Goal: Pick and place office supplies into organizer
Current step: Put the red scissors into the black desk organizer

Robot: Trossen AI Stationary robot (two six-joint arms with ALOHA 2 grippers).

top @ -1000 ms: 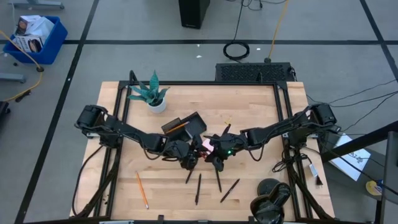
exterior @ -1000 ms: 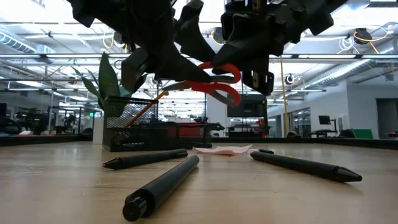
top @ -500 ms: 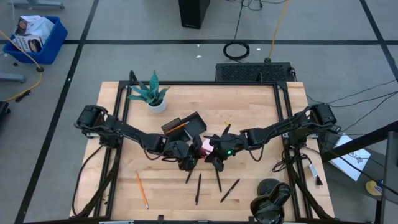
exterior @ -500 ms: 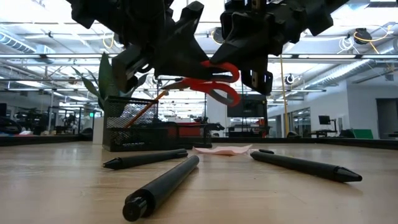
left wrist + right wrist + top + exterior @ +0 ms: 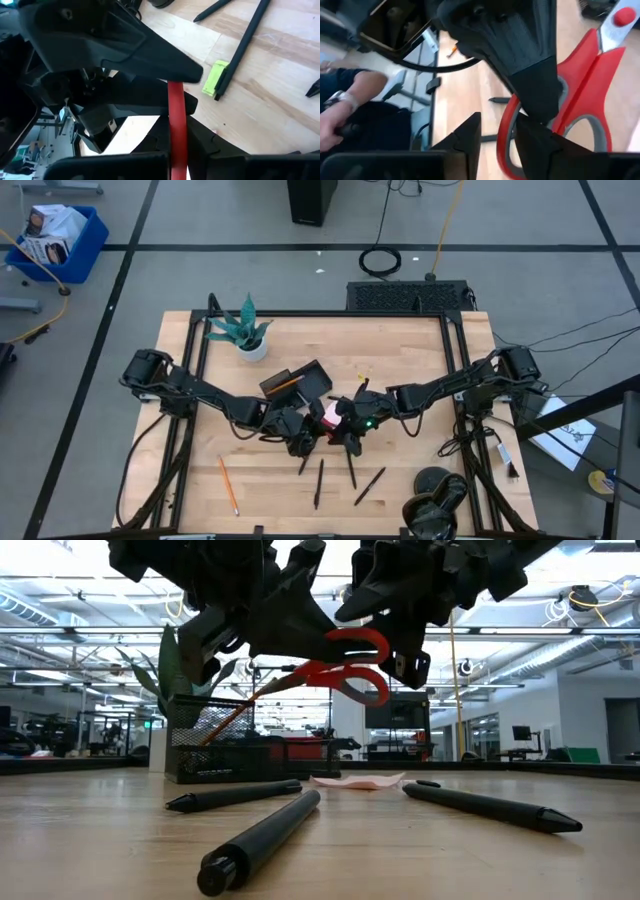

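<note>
Left jaws newly shut on one scissors (image 5: 345, 665)

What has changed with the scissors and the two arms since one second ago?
The left tool closed on the red-handled scissors, which are held in the air between both arms. The right tool started to loosen its grip, but it is still at the handles. The scissors tilted a little, with the handles slightly higher. The black pens, the pink sticky-note pad and the organizer stayed where they were.
</note>
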